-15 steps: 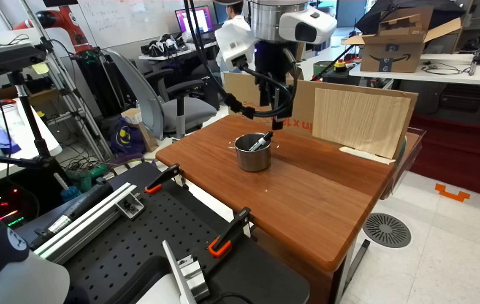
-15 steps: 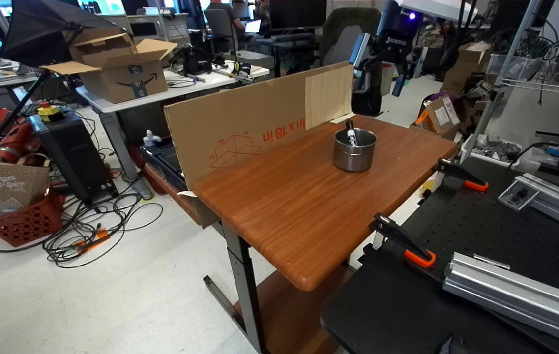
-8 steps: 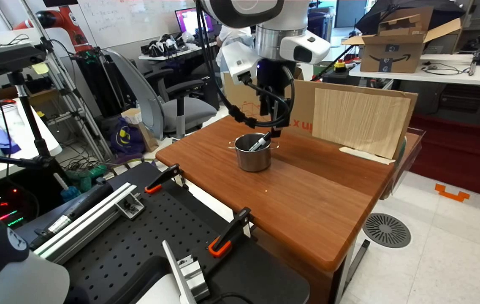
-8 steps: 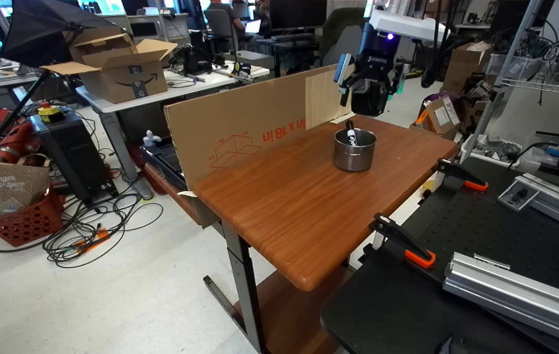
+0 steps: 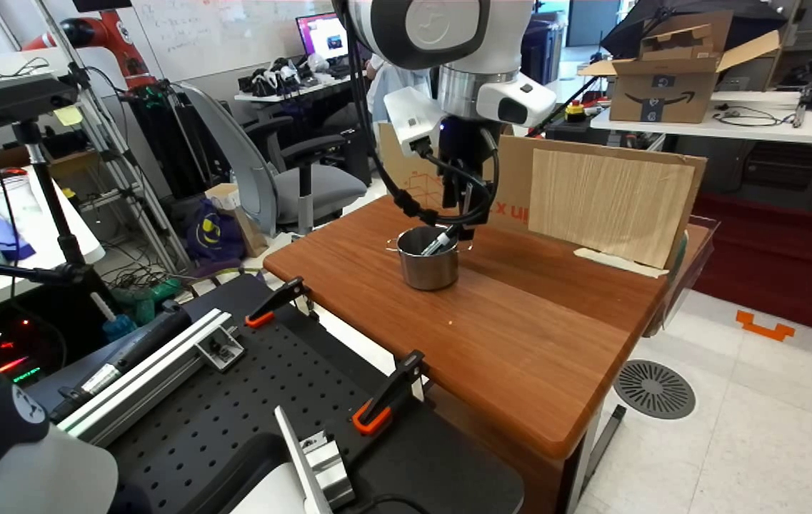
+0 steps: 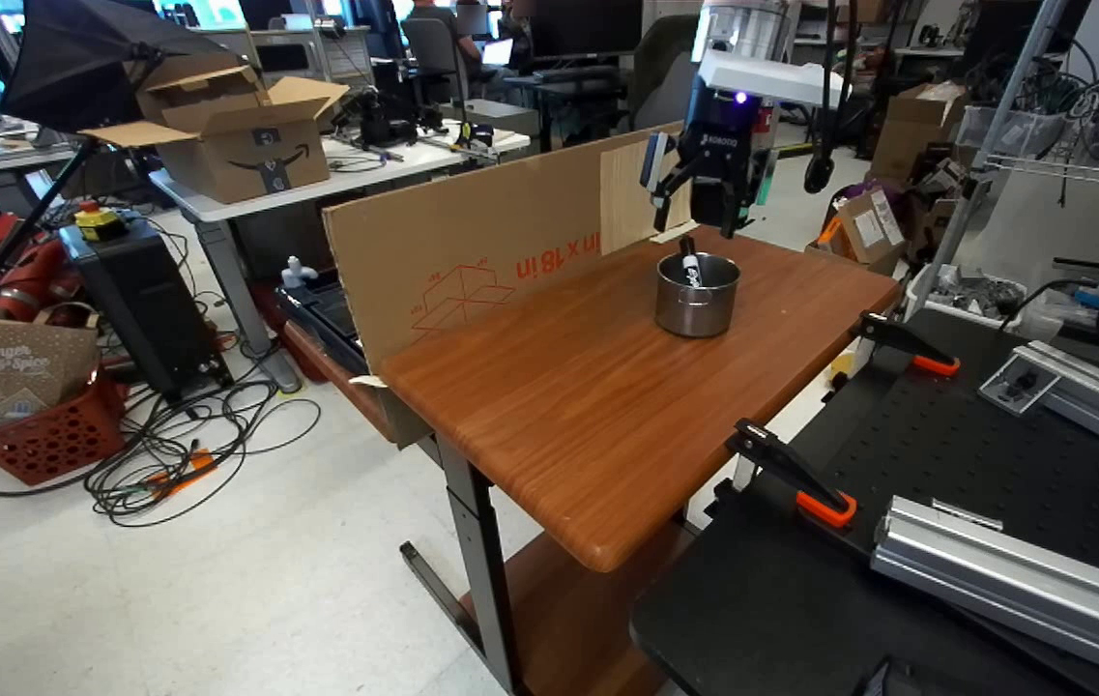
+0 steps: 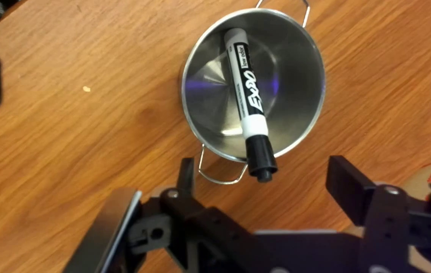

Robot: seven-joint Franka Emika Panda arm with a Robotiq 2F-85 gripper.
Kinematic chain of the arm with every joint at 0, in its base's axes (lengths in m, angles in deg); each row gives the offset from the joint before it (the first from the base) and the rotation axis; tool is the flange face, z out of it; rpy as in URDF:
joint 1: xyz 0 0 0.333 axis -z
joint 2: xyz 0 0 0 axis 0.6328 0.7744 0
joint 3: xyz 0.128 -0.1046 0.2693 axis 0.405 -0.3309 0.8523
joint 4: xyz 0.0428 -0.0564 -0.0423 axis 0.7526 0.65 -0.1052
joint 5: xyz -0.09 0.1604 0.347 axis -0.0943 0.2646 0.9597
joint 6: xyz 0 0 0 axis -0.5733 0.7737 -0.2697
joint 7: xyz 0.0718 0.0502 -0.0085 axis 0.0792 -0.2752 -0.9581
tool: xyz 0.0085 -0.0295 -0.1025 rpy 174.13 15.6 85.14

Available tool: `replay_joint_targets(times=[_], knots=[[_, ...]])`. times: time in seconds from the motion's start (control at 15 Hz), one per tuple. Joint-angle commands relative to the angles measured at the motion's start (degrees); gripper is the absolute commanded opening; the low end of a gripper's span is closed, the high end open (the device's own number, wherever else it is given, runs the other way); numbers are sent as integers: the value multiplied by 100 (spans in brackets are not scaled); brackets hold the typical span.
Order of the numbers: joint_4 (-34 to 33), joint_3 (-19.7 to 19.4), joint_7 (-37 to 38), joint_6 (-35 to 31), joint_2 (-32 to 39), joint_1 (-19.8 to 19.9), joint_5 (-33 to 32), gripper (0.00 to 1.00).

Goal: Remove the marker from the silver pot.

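The marker (image 7: 246,81), white and black with a black cap, leans inside the silver pot (image 7: 298,76) in the wrist view. Its cap sticks out over the rim beside a wire handle. The marker also shows in both exterior views (image 5: 438,244) (image 6: 691,268), tilted in the pot (image 5: 430,273) (image 6: 694,314), which stands upright on the brown table. My gripper (image 7: 262,163) is open and empty, with the cap between its fingers as seen in the wrist view. In an exterior view, the gripper (image 6: 696,222) hangs just above the marker's cap, apparently not touching it.
The brown table (image 5: 520,335) has a cardboard panel (image 6: 472,251) standing along its far edge, with a wood-grain piece (image 5: 609,203) on it. Black clamps with orange pads (image 5: 388,396) (image 5: 277,303) sit at the edge toward the robot's black base plate (image 5: 248,400).
My gripper has moved down and closer to the pot, from farther off to just above the marker's cap. It stays open. The marker and pot have not moved.
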Motion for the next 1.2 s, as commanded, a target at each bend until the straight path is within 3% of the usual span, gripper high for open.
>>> replay_joint_targets(times=[0.0, 0.47, 1.13], knots=[[-139, 55, 56, -98, 162, 1, 50, 56], [-187, 76, 36, -41, 190, 30, 69, 3], [-155, 134, 66, 19, -443, 121, 430, 5]])
